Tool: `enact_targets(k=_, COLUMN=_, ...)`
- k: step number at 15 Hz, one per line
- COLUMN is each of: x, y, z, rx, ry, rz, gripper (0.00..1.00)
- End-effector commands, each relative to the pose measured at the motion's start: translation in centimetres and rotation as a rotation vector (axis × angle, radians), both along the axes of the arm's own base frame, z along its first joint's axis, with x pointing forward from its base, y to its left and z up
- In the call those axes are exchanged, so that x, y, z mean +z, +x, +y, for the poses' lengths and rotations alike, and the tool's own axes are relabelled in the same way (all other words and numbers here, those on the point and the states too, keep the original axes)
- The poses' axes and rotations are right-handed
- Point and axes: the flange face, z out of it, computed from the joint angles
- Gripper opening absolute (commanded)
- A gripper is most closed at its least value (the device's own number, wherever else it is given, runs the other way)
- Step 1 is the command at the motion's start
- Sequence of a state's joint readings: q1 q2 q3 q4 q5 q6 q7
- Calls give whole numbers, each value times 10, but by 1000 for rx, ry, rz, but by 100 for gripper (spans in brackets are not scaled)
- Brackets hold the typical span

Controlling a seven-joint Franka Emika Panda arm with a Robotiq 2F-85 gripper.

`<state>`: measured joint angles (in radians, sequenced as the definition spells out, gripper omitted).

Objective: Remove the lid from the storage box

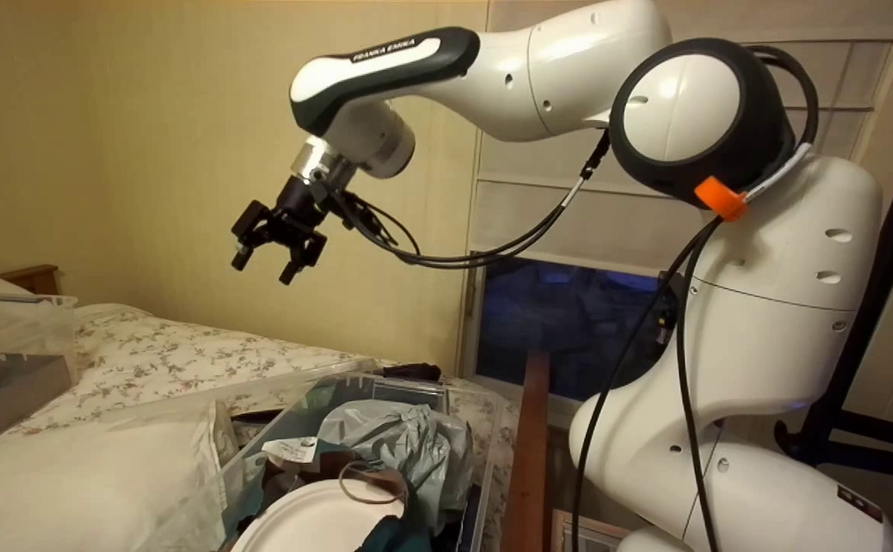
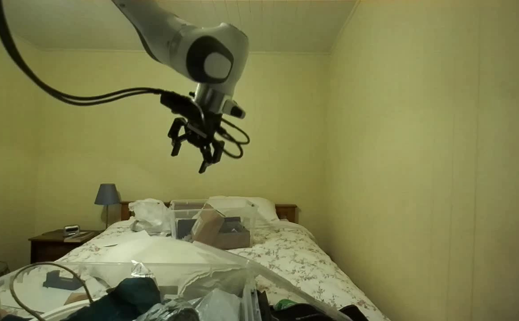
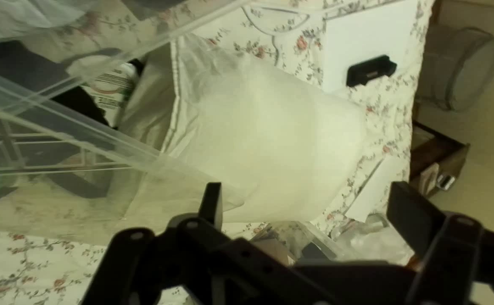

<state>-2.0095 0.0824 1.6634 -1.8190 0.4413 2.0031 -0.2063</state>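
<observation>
The storage box (image 1: 408, 387) is a clear bin at the front, with grey plastic, dark green cloth and a white rounded item inside. It also shows in an exterior view (image 2: 206, 268) and at the upper left of the wrist view (image 3: 204, 23). The lid (image 3: 60, 199) is a clear flat panel lying askew off the box's far corner. Its tip reaches over the white pillow and its edge shows in an exterior view (image 2: 299, 290). My gripper (image 1: 264, 268) hangs high above the bed, open and empty, apart from lid and box. Its fingers are wide apart in the wrist view (image 3: 306, 203).
A white pillow (image 3: 272, 140) lies beside the box on the floral bed. A second clear bin (image 2: 252, 218) holding cardboard stands farther back, beside a white plastic bag (image 2: 148, 216). A wooden rail (image 1: 529, 460) stands between box and robot base. A nightstand (image 2: 41, 249) carries a lamp.
</observation>
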Motion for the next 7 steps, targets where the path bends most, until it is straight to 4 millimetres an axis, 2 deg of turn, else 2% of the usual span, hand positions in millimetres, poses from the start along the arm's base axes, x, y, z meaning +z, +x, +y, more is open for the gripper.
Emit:
enact_targets(k=1, x=55, y=-25, z=-16, rx=125, ry=-87, rz=117, gripper=100)
enact_targets(k=3, x=74, y=-43, z=-21, rx=226, ry=-102, rz=180, gripper=100)
enact_targets(k=4, x=56, y=-28, z=-15, rx=154, ry=-84, rz=140, gripper=100)
enact_targets(k=7, x=72, y=-41, z=-23, rx=200, ry=-81, rz=162, gripper=100)
